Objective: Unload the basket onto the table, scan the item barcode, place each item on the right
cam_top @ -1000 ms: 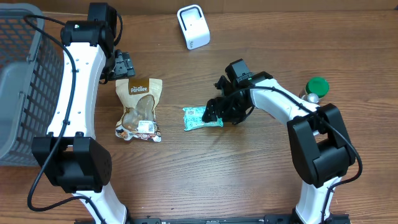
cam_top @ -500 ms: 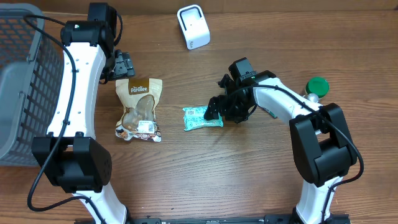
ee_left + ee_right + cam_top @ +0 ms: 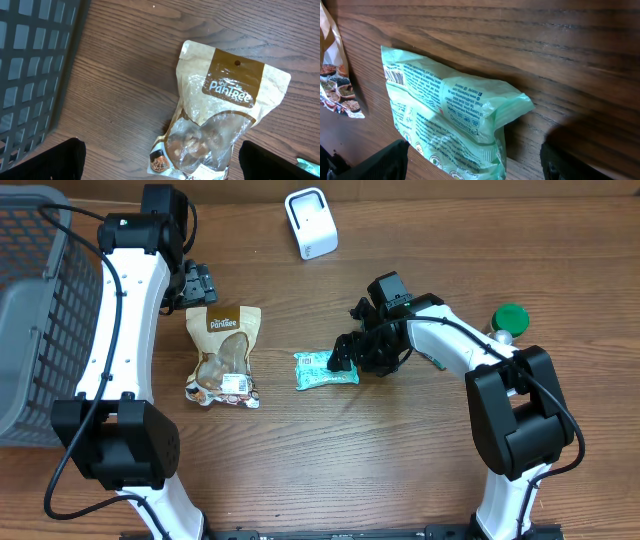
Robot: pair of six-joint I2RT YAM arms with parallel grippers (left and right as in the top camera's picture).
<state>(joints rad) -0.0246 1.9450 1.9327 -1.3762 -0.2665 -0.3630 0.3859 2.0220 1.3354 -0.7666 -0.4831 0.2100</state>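
A light green packet (image 3: 325, 368) lies flat on the wooden table, and its printed side with a barcode (image 3: 395, 76) faces up in the right wrist view. My right gripper (image 3: 352, 358) stands low over the packet's (image 3: 450, 120) right end. It (image 3: 477, 165) is open, with one finger on each side of the packet and a gap to both. A brown snack pouch (image 3: 225, 355) lies to the left. My left gripper (image 3: 200, 283) hovers open just beyond the pouch's top edge, with the pouch (image 3: 220, 120) between and ahead of the wide jaws (image 3: 162, 162).
A white scanner (image 3: 311, 222) stands at the back centre. A grey mesh basket (image 3: 30, 300) fills the left edge, close to the left arm, and shows in the left wrist view (image 3: 30, 65). A green-capped bottle (image 3: 508, 320) stands at the far right.
My right arm has shifted slightly to the right near the green packet and its jaws have widened a little. The packet, the pouch and the left arm have not moved.
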